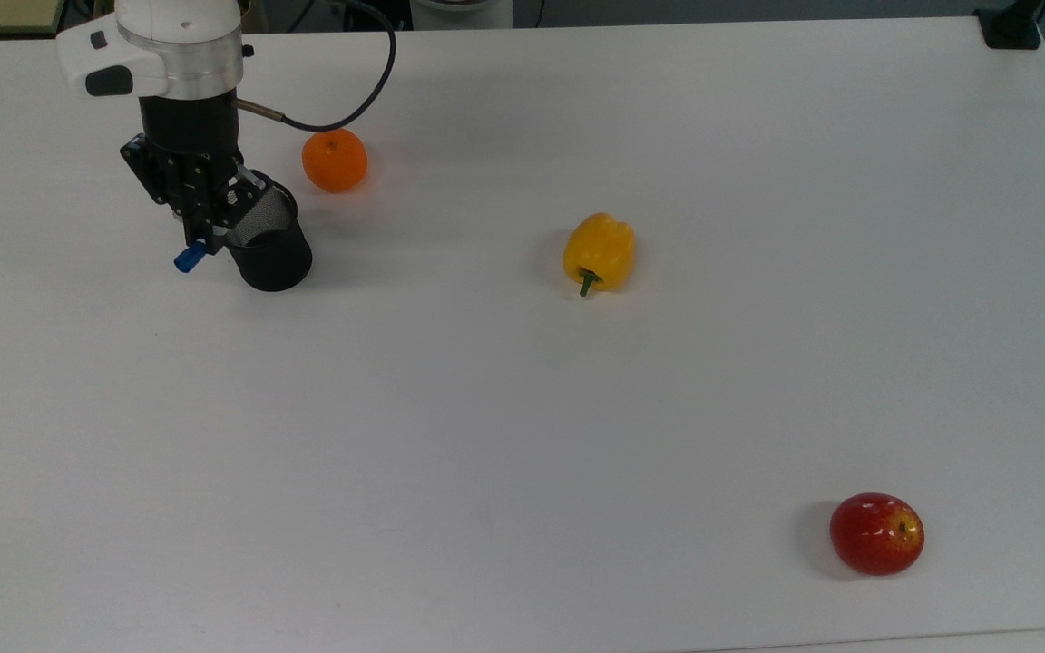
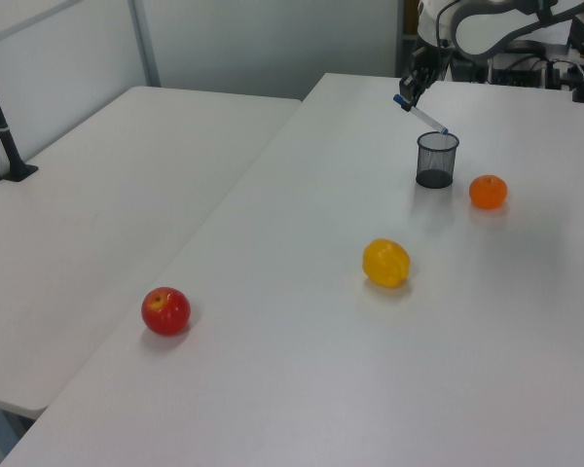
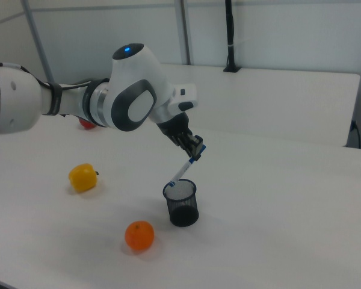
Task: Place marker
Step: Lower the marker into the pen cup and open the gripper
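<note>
Bench (image 1: 522, 408): white, wide top; its far edge runs along the top of the top view, its right edge slants down the upper right. Broad bare surface across the centre and lower left of the top view.

Arm (image 3: 126, 99): white Panda, entering from the left of the right view, reaching over the upper left of the top view.

End effector (image 1: 199, 238): black, narrowly closed on the marker's upper part, above and just left of the cup in the top view.

Mesh cup (image 1: 268, 245): black, upright, upper left of the top view.

Yellow pepper (image 1: 599, 251): upper centre of the top view, well apart from the cup.

Red apple (image 1: 876, 533): lower right, near the bench's front edge.

Orange (image 1: 334, 160): near the cup, above it in the top view.

Marker (image 3: 183, 170): tilted, blue cap up; lower tip at the cup's rim.
</note>
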Motion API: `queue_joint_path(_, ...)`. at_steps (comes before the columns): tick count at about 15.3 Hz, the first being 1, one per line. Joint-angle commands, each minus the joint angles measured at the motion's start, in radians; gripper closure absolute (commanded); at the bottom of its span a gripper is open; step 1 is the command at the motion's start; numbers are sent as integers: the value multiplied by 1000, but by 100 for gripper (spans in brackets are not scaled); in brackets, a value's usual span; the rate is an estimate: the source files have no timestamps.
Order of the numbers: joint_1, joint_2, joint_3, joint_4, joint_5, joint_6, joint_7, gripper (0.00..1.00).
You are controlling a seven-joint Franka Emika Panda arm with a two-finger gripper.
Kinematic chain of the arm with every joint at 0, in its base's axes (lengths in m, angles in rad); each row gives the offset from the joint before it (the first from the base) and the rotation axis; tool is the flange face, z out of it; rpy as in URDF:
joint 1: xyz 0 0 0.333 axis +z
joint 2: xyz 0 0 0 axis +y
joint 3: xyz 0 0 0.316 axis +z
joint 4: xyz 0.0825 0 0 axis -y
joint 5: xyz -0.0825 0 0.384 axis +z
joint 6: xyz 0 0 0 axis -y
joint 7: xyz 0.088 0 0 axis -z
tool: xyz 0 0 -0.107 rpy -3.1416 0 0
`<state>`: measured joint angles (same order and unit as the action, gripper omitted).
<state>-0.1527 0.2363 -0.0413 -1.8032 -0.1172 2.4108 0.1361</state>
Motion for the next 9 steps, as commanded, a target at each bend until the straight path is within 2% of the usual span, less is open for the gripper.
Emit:
queue_joint_path(1,-4,9,1,-25,-19,27,0,88)
queue_joint_path(9,-8,28,1,-25,-19,27,2,85)
